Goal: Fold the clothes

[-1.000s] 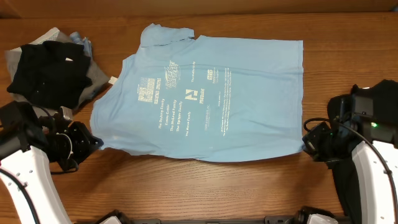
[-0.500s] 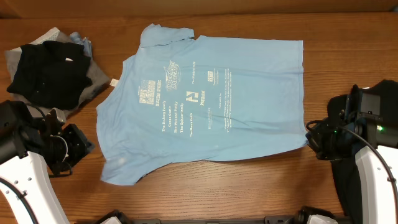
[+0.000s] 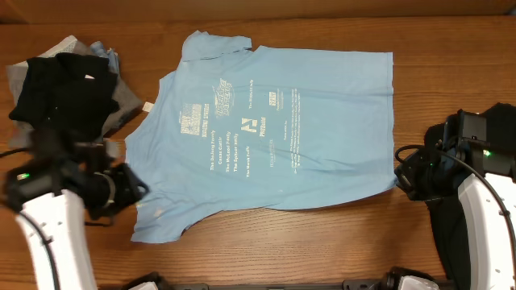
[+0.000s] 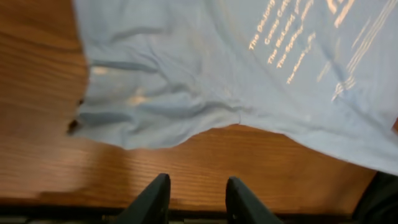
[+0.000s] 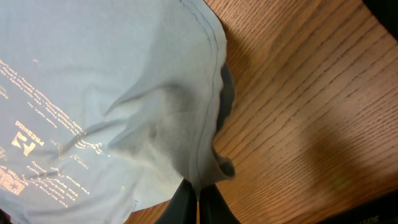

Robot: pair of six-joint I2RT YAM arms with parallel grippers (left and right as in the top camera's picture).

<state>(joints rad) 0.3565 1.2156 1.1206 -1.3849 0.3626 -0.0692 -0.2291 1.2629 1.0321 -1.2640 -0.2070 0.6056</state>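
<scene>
While the light blue T-shirt (image 3: 274,129) is lying spread flat across the middle of the wooden table (image 3: 322,250), printed side up, I am holding my right gripper (image 5: 198,191) pinched together on the shirt's near right corner. The hem is bunching into a small fold where the fingers are clamping it. My left gripper (image 4: 197,182) is standing with its fingers apart. Bare wood is showing between them and nothing is sitting in the gap. It is positioned just off the shirt's near left corner, and in the wrist view it is not touching the cloth. That corner is lying wrinkled, with its edge slightly raised off the wood. The small white print is running across the centre of the shirt, and one sleeve is pointing toward the far edge of the table. At the far left of the table, a black garment (image 3: 60,84) is lying crumpled on top of a grey garment (image 3: 125,106). The grey one's edge is resting just beside the shirt. I cannot tell whether the two are touching.
</scene>
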